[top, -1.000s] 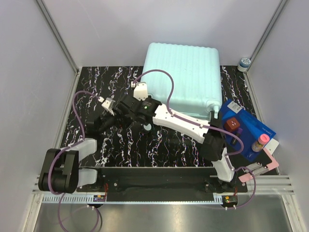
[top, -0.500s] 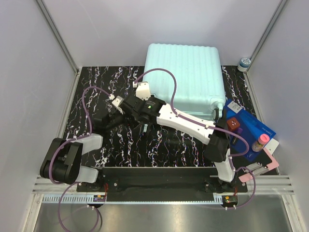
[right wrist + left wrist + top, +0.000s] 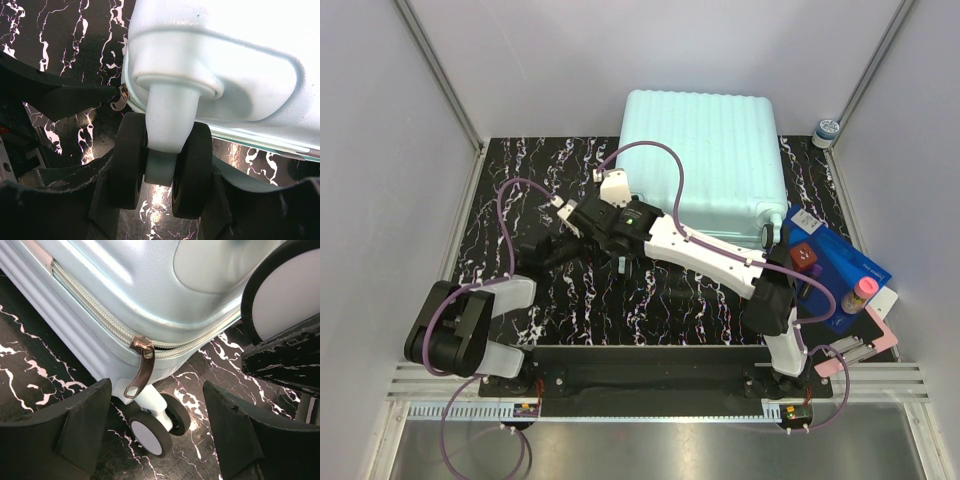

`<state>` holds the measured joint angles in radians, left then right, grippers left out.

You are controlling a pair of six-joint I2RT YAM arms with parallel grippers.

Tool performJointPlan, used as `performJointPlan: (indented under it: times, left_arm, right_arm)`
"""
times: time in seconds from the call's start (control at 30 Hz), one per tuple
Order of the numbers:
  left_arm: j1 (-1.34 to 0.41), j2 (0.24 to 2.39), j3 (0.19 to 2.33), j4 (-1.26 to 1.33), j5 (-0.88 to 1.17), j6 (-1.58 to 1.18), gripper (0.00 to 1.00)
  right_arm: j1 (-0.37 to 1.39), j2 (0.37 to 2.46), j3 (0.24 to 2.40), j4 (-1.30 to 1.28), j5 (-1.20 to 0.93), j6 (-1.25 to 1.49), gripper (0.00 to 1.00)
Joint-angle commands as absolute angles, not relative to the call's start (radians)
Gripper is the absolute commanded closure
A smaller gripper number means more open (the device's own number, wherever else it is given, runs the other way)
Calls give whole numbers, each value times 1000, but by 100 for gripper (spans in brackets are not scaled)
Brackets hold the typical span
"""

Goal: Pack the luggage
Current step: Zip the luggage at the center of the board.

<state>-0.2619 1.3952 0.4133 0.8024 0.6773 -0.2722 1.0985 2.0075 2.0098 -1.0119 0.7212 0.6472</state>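
The mint-green ribbed luggage [image 3: 705, 160] lies closed at the back of the black marble table. Both grippers are at its near-left corner. My right gripper [image 3: 603, 222] reaches across from the right. In the right wrist view its fingers [image 3: 90, 200] press both sides of the corner's black twin wheel [image 3: 160, 165]. My left gripper [image 3: 570, 240] is open and empty just left of that corner. In the left wrist view it [image 3: 156, 405] frames a lower wheel and a bronze zipper pull [image 3: 140, 370] hanging from the partly open zipper.
A flat blue box [image 3: 835, 265] lies at the right with a red-brown item [image 3: 803, 256] and a pink-capped bottle [image 3: 860, 293] on it. A pink piece [image 3: 850, 350] lies near the right base. A small jar [image 3: 826, 130] stands at the back right. White walls close in.
The luggage's near-left corner has swung slightly right, so the case sits squarer. My right gripper moved with it. My left gripper moved right, closer to the corner.
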Motion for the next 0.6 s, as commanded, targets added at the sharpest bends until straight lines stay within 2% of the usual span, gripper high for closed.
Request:
performJointPlan:
  times: [0.0,0.27,0.57]
  left_arm:
    - [-273,1400,451,879,640,-218,22]
    - [-255,1385,439,871,506,-199,27]
    - [-227,1427,442,1006,675,-250,26]
  right_arm:
    - [1074,1881,2065,-920,835,583,100]
    - [1074,1842,2005,-893,788,591,100]
    - [1074,1813,1953,-853,767,575,100]
